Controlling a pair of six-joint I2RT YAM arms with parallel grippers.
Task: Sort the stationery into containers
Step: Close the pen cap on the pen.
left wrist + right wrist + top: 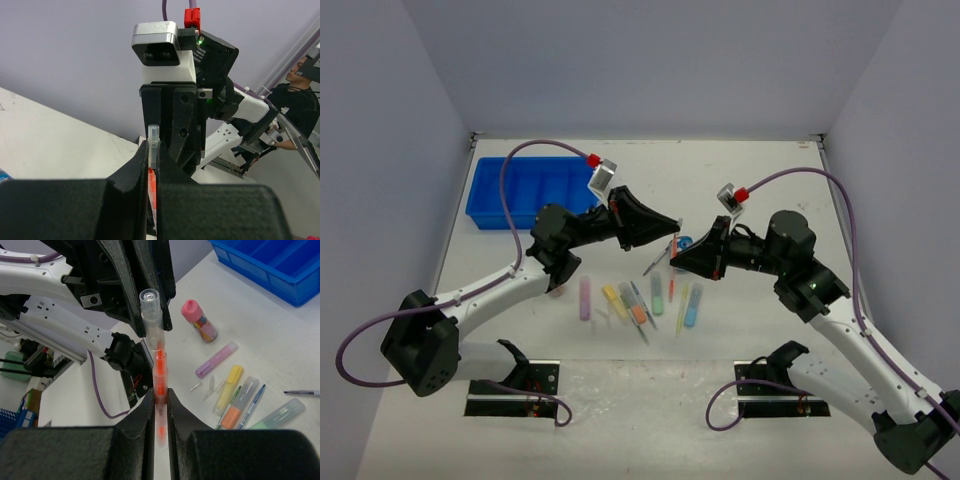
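An orange pen with a clear cap is held in the air between both arms. My right gripper is shut on the pen's barrel. My left gripper is shut on the clear cap at the pen's other end. In the top view the two grippers meet tip to tip over the middle of the table, left gripper above right gripper. The blue tray sits at the far left, apart from both.
Loose on the table below lie a purple marker, a yellow marker, an orange marker, a green marker, a blue marker and thin pens. A pink-capped bottle and a small blue tub stand nearby.
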